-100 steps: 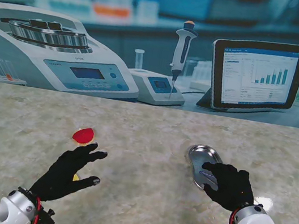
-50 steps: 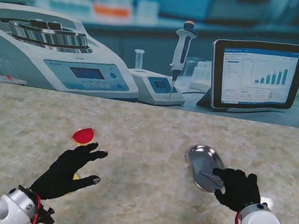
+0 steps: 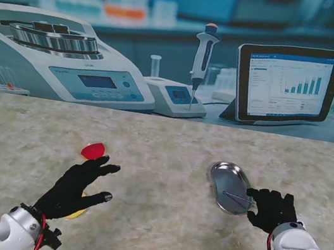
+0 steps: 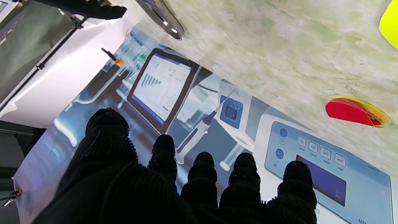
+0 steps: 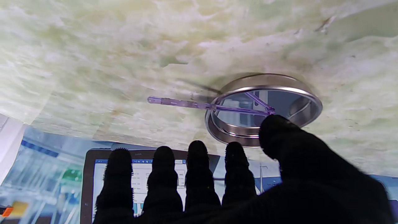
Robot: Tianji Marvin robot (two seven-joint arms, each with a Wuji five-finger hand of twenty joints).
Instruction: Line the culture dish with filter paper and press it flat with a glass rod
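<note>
Steel dish (image 3: 229, 186) sits right of centre in the stand's view, the glass rod (image 3: 236, 197) leaning across its rim; my right hand (image 3: 270, 208) hovers beside it, fingers apart, gripping nothing. My left hand (image 3: 77, 187), fingers spread, hangs over a yellow disc (image 3: 79, 213), near a red one (image 3: 93, 150). The right wrist view shows the rod (image 5: 199, 105) jutting past the dish (image 5: 264, 109); I'd pinch that free end. Which disc is the filter paper, I cannot tell.
</note>
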